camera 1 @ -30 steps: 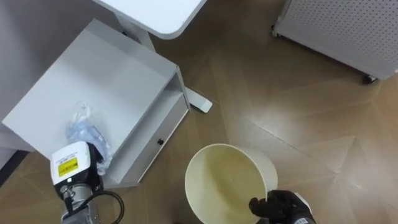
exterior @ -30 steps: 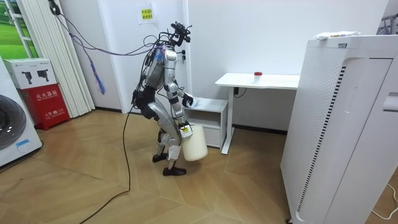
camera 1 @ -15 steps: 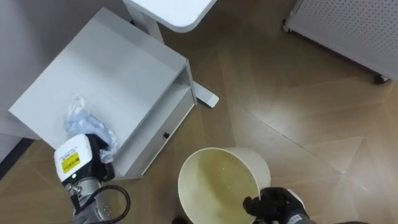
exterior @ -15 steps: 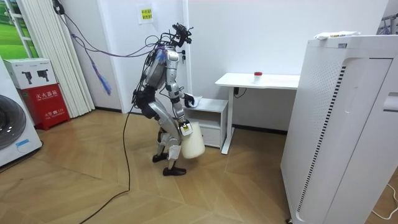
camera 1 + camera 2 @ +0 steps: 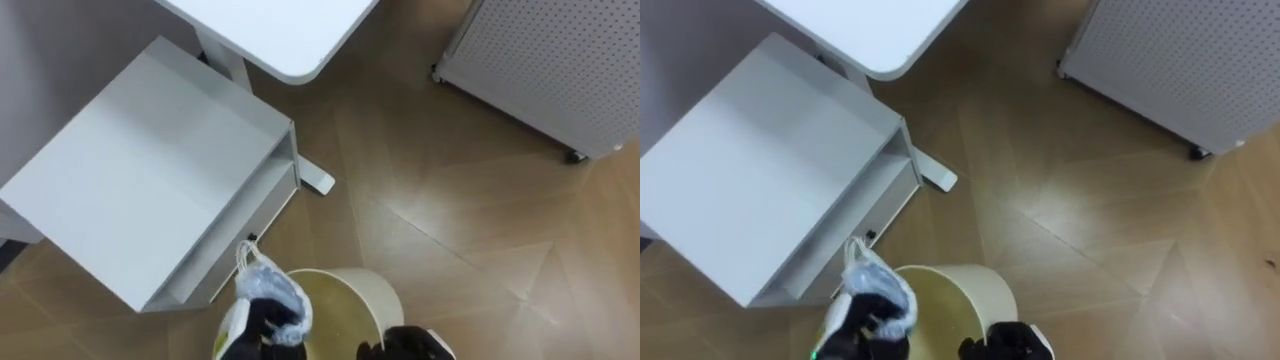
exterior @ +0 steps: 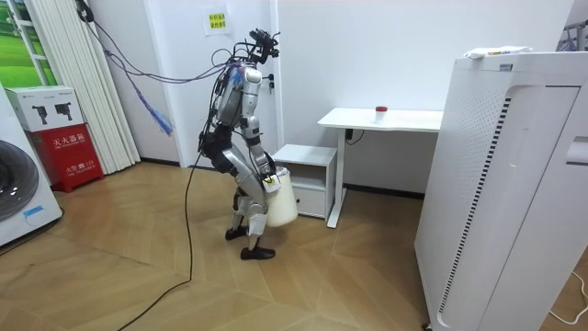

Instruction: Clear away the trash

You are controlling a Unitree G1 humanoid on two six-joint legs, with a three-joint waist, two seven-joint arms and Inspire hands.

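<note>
eye views: clutches crumpled plastic bag atop curled left hand, over bin rim; grips bin rim with curled right hand, just beside left | room view: stands bent beside white cabinet, bin at hands

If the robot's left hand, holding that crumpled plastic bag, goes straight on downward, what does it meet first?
Most likely the round cream plastic bin. The left hand and the crumpled clear plastic bag hang over its left rim, though depth is unclear.
</note>
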